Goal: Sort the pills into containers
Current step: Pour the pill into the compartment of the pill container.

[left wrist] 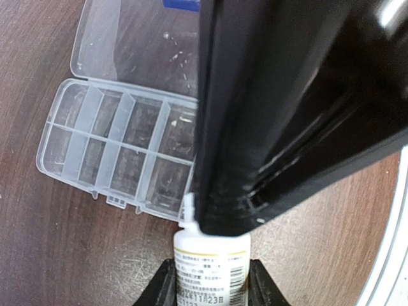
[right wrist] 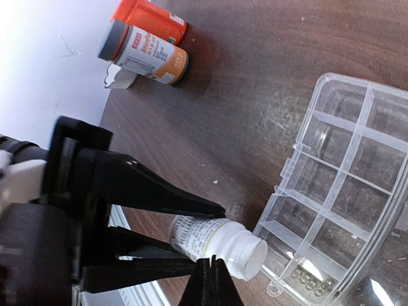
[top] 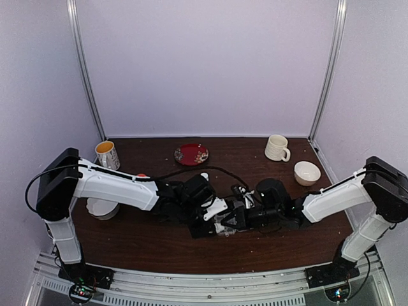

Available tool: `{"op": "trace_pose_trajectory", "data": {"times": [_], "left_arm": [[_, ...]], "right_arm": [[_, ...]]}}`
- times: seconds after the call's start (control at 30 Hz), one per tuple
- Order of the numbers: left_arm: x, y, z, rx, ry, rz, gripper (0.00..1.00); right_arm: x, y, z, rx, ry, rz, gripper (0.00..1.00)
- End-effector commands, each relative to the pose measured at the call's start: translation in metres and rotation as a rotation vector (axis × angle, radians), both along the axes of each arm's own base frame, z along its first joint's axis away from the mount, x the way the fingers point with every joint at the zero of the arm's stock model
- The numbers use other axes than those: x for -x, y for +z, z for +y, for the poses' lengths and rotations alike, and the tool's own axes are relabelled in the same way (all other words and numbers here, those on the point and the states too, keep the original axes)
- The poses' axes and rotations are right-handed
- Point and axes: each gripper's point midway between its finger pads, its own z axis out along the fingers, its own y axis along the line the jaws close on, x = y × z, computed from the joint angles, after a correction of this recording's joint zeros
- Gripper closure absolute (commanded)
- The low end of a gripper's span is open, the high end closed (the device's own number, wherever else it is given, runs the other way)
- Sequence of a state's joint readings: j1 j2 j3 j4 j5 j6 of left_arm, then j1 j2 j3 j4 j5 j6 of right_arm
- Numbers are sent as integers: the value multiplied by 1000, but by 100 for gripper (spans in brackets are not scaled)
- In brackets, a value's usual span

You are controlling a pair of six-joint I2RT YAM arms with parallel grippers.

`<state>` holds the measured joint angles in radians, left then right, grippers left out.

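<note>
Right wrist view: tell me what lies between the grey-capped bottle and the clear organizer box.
Nothing: in the right wrist view only bare brown tabletop separates the grey-capped bottle from the organizer box.

Top view: bright, even, soft from overhead; walls (top: 204, 64) pale lilac, table (top: 140, 245) dark and dim.
Shadows: faint and short, under the arms at lower centre of the top view.
Glare: blown-out white at upper left of the right wrist view; sheen on organizer box (right wrist: 357, 185) at lower right.
Focus: right gripper (left wrist: 220, 217) close to the lens, blurred, glinting at upper right of the left wrist view; white bottle (left wrist: 211, 268) label partly legible.
Distortion: posts (top: 86, 70) slanted outward toward the top view's upper corners.
</note>
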<state>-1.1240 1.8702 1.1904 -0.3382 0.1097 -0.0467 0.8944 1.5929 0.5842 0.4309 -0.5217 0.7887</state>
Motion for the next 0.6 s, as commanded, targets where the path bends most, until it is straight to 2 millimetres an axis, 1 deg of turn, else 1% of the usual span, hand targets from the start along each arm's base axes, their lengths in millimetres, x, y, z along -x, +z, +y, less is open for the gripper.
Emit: {"op": "trace_pose_trajectory", "data": {"times": [0.0,0.07,0.13,0.17,0.27,0.33,0.43,0.57], "left_arm": [[-4,16,-14,62,-19,-24,100],[-3,15,-13,59,-21,-23,100],[-3,15,-13,59,-21,-21,100],[-3,15,-14,61,-22,-22,100],[-2,16,-15,65,-24,-20,100],[-3,16,-15,68,-23,-21,100],[-3,15,-15,65,-24,-20,100],[-3,15,-14,63,-22,-21,100]], "right_arm": [[-6,30,-4,-56,-20,-86,100],[-5,35,-4,-78,-16,-96,100],[-3,30,-1,-71,-6,-81,100],[-2,24,2,-58,6,-66,100],[0,-4,4,13,14,-2,100],[0,-16,3,36,9,23,100],[-1,-16,2,30,-2,24,100],[-3,0,0,-2,-11,-14,100]]}}
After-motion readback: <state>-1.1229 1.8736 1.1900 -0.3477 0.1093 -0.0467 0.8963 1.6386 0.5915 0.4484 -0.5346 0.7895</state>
